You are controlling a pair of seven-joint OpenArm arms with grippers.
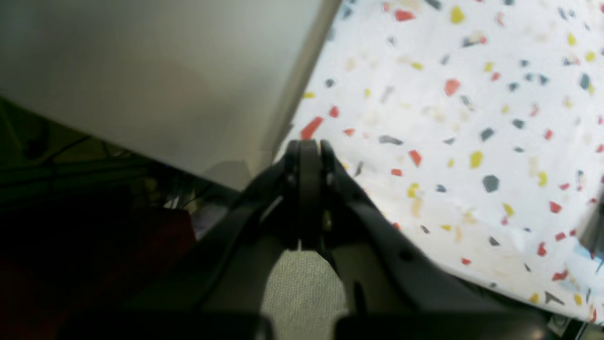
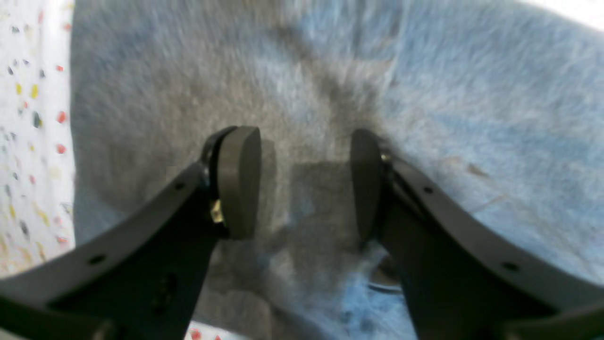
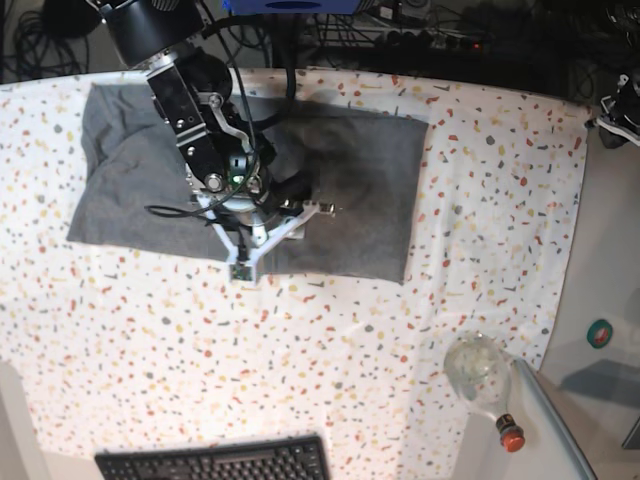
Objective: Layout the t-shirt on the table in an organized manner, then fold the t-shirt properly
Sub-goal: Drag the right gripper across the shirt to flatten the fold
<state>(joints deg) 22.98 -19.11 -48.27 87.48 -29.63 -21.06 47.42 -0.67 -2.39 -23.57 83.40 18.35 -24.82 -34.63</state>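
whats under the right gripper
The t-shirt lies right under the open right gripper, grey fabric showing between its pads. The speckled table shows around the shirt; the part beneath the shirt is covered.

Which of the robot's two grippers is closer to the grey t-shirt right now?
The right one. The right gripper hangs open directly over the t-shirt, right above the cloth. The left gripper, shut, is off at the table edge with no shirt near it.

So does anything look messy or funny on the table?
A little. The t-shirt lies folded but rumpled, its left part bunched and uneven. A clear bottle with a red cap lies tipped on its side near the table edge.
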